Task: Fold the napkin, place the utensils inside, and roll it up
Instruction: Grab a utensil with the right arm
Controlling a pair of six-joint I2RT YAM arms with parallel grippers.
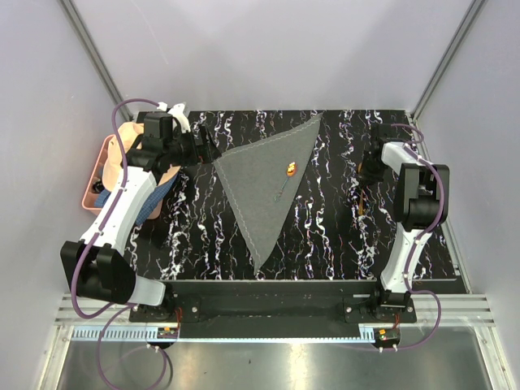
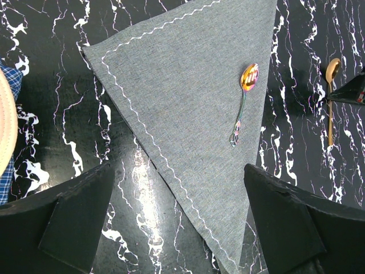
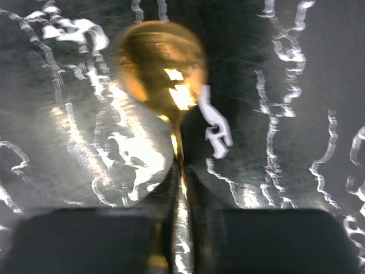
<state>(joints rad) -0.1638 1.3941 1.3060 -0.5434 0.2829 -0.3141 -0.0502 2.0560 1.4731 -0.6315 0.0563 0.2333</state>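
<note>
Now | L tool [image 2: 178, 171] wide open, empty | R tool [image 3: 181, 220] clamps gold spoon [image 3: 159, 63]

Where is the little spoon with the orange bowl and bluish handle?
In the top view, centre: the spoon lies on the folded grey cloth napkin, near its right edge.

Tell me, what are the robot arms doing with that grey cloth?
They are getting spoons wrapped in a napkin. The grey napkin lies folded into a triangle, with a small spoon resting on it. The right gripper is shut on a gold spoon beside the napkin. The left gripper hangs open over the napkin's edge.
</note>
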